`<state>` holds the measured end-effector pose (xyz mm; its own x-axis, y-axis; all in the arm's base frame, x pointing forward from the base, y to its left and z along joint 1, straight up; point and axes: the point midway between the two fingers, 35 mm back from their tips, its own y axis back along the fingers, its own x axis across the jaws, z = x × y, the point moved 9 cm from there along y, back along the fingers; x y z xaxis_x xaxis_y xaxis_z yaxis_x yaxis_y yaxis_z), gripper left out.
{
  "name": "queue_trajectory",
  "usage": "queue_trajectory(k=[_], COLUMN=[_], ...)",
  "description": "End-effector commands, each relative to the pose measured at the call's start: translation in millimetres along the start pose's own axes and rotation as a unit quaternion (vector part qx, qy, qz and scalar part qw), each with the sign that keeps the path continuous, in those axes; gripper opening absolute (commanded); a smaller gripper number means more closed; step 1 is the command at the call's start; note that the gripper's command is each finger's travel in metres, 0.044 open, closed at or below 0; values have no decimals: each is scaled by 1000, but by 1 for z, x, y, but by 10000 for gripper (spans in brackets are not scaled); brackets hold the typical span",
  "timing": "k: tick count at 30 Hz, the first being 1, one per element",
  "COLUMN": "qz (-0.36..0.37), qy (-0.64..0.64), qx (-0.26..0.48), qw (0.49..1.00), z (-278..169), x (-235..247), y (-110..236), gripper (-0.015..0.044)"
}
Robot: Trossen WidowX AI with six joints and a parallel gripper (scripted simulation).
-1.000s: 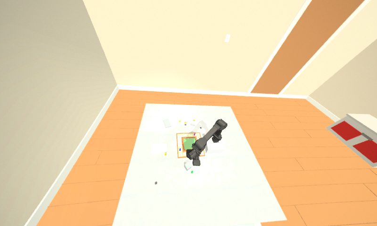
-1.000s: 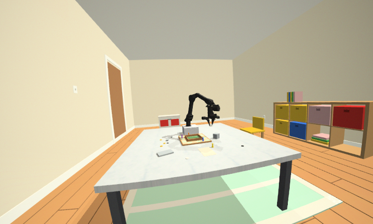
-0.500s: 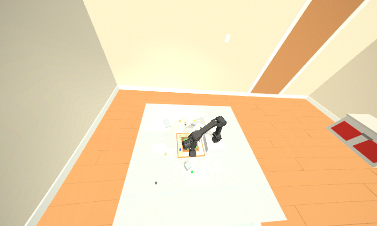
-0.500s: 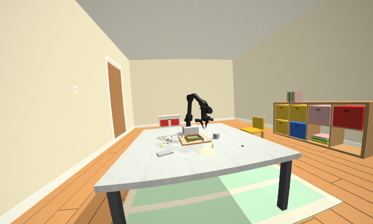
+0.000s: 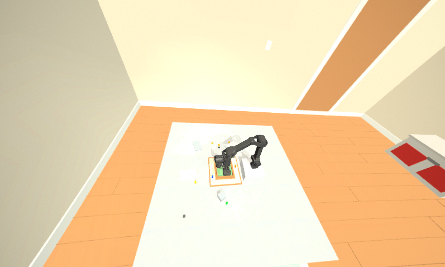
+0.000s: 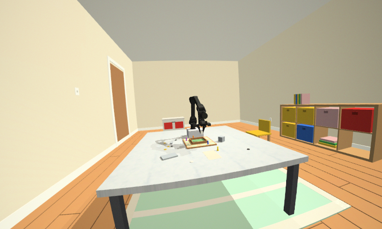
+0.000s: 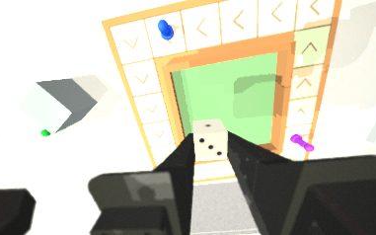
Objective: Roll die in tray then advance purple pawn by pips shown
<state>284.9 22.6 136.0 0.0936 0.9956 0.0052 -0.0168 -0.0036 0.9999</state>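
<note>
My gripper (image 7: 207,136) (image 5: 224,165) (image 6: 201,128) is shut on the white die (image 7: 209,140) and holds it in the air above the green tray (image 7: 226,94) (image 5: 226,172) (image 6: 198,140) in the middle of the game board (image 7: 134,41) (image 5: 224,182) (image 6: 201,145). The die shows three pips on the face toward the wrist camera. The purple pawn (image 7: 301,142) lies tipped over on the squares at the board's right edge in the wrist view. A blue pawn (image 7: 166,29) (image 5: 212,176) (image 6: 207,142) stands on an arrow square at the far corner.
A pale cube (image 7: 48,105) (image 5: 221,194) (image 6: 221,138) and a green pawn (image 7: 44,132) (image 5: 226,203) sit left of the board in the wrist view. A yellow pawn (image 5: 195,181) (image 6: 217,148), a card (image 6: 212,154), a grey slab (image 6: 168,155) and small tokens lie on the table.
</note>
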Motion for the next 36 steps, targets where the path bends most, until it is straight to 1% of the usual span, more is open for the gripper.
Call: queue_trajectory(k=[1,7,11,17,23,34,36], qz=[0,-1,-1,-1,1,6,7], qy=[3,16,18,19,18,17,17], qx=[-1,-2,-14,-112,-213,-390,-411], qw=[1000,1000,1000,994,977,921,912], z=[-4,-9,-11,-23,-35,-61,-65], x=[-16,-38,-40,-39,-39,-40,-40], y=[-3,-8,-10,-20,-33,-57,-59], gripper=[0,0,0,0,0,0,0])
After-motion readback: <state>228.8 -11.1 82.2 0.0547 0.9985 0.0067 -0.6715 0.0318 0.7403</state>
